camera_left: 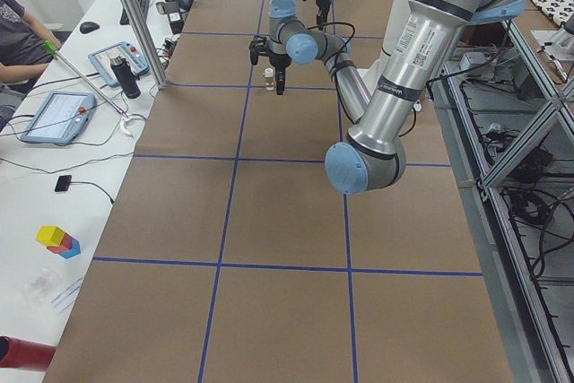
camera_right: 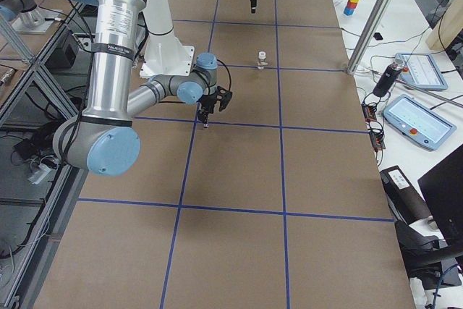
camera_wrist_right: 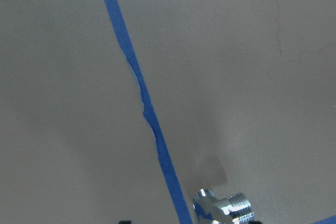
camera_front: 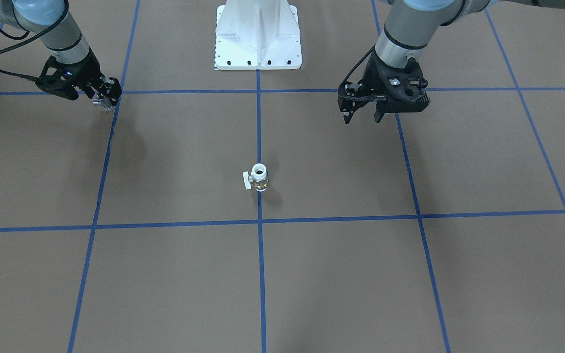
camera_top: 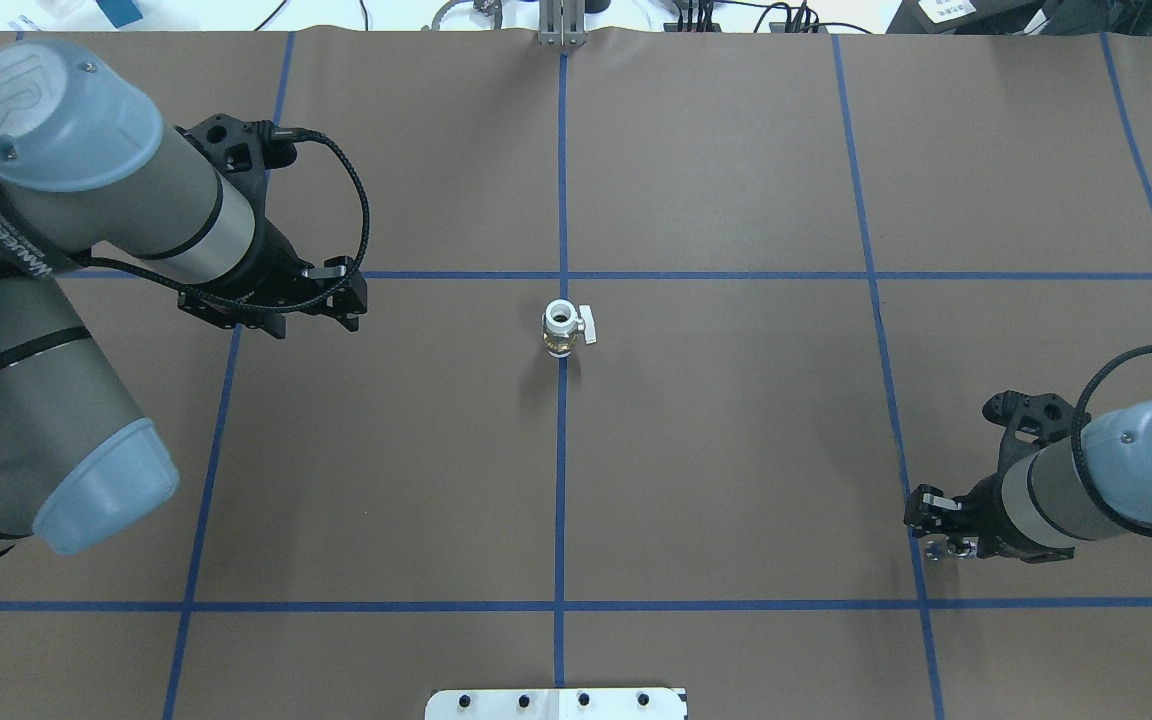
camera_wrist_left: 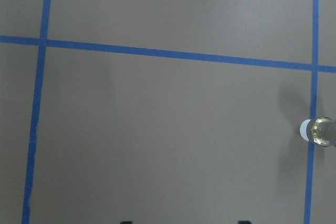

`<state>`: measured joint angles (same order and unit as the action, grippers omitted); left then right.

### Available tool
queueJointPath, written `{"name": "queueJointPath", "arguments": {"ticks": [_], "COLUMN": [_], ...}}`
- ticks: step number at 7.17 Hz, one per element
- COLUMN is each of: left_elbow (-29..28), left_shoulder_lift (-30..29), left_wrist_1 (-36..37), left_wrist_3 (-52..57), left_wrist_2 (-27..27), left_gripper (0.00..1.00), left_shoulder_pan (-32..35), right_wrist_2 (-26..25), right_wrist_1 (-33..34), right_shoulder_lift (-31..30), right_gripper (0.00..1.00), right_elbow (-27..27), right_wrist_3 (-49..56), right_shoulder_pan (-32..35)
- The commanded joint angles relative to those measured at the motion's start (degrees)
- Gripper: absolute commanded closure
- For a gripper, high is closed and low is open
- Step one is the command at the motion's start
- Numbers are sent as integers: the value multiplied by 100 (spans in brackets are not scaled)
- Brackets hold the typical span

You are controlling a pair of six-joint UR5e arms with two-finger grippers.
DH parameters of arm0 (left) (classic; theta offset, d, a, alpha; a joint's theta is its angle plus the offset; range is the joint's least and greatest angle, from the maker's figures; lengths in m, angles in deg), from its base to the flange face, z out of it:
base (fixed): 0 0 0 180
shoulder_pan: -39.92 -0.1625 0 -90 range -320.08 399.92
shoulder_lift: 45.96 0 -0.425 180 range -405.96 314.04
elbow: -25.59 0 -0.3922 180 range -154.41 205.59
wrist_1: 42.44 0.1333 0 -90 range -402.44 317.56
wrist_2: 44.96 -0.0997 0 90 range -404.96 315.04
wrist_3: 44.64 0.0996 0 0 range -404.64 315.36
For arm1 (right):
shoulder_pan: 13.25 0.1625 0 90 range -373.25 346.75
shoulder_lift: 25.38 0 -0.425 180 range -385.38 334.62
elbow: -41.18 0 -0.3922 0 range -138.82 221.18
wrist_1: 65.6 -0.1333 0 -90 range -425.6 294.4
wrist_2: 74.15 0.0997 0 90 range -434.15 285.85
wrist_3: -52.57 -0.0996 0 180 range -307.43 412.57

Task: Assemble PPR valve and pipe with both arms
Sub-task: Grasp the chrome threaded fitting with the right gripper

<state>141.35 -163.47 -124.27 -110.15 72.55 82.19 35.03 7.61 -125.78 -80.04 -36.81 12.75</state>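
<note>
My right pincer (camera_front: 107,97) is closing on the pipe (camera_front: 100,103) well apart from the upright PPR valve (camera_front: 260,177); my left pincer (camera_front: 362,116), spread on the valve's other side, seems free to grip it.

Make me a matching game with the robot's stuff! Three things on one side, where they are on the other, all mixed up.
1. small white-and-brass plastic valve
2. shiny silver metal pipe fitting
3. black left gripper

A. open, holding nothing
B. between the right gripper's open fingers
C. standing upright on the blue tape line

Pairs: 1-C, 2-B, 3-A
</note>
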Motion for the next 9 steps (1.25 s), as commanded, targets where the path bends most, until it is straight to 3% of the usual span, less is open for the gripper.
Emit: {"name": "queueJointPath", "arguments": {"ticks": [1,5,7,9], "left_elbow": [0,-18,-18,-18], "left_shoulder_lift": [0,0,-9,-9], "left_wrist_1": [0,0,0,-9], "left_wrist_3": [4,-5,-5,4], "left_wrist_2": [0,0,0,0], "left_gripper": [26,26,26,26], "left_shoulder_pan": [0,0,9,79], "right_wrist_2": [50,60,121,174], "right_wrist_1": [0,9,9,9], "right_shoulder_lift": [-6,-23,-23,3], "right_gripper": [30,57,99,100], "right_elbow": [10,19,19,-42], "right_wrist_3": [-1,-9,-9,-1], "right_shoulder_pan": [-7,-7,2,36]}}
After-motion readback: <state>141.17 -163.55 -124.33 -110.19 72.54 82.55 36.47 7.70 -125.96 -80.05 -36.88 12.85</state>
